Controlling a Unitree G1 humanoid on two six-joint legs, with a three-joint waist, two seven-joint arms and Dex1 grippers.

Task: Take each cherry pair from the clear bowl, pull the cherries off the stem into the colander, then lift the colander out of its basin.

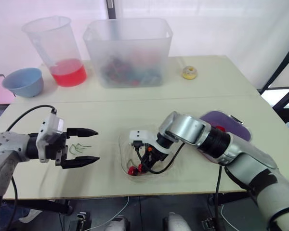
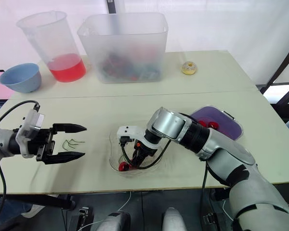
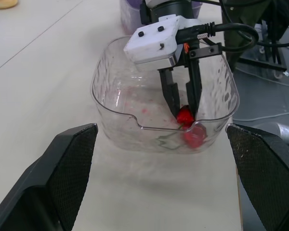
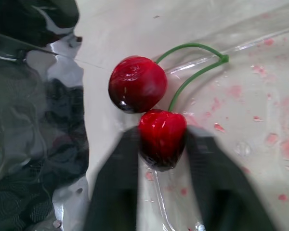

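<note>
The clear bowl sits near the table's front edge, a little right of centre. In it lies a cherry pair: one dark red cherry and a second cherry joined by a green stem. My right gripper reaches down into the bowl and is shut on the second cherry, a finger against each side. My left gripper hovers open left of the bowl, above loose green stems on the table. The purple colander rests in its clear basin at the right, with red cherries inside.
At the back stand a large clear tub of mixed items, a pitcher of red liquid, a blue bowl and a yellow ring-shaped object. A black cable loops from the right wrist over the clear bowl.
</note>
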